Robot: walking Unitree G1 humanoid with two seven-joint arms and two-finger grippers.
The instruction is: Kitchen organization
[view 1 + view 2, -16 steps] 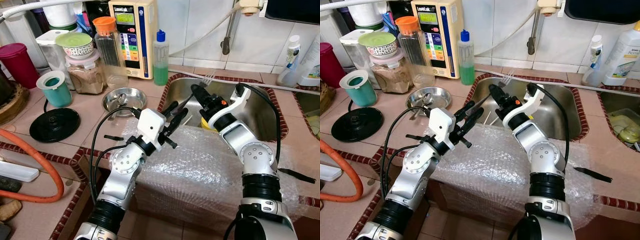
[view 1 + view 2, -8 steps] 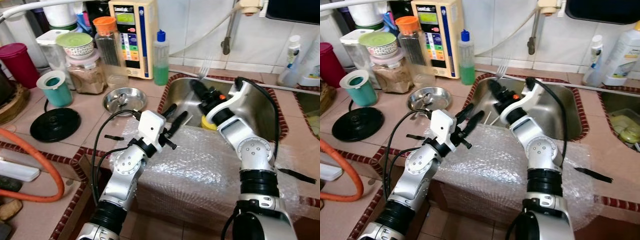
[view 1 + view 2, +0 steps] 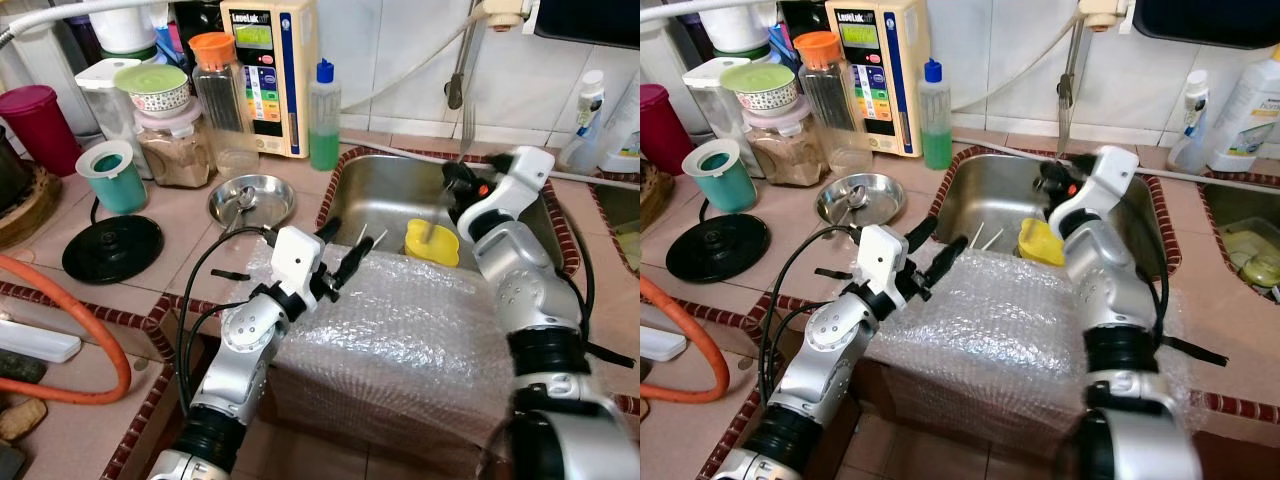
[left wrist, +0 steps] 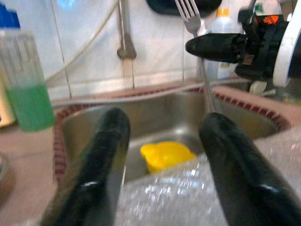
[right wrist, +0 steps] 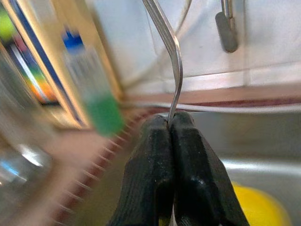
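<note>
Your right gripper (image 5: 170,123) pinches a fork (image 4: 194,23) upright over the sink (image 3: 385,190), above the yellow cup (image 3: 431,241). Your left gripper (image 4: 162,136) is wide apart, near the sink's left edge.

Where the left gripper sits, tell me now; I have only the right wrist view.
Observer: The left gripper hovers over the edge of the bubble wrap nearest the sink, fingers open and empty.
Operator: Report how my fork is oriented.
Observer: The fork stands nearly upright, tines up, rising above the right gripper over the sink basin.
</note>
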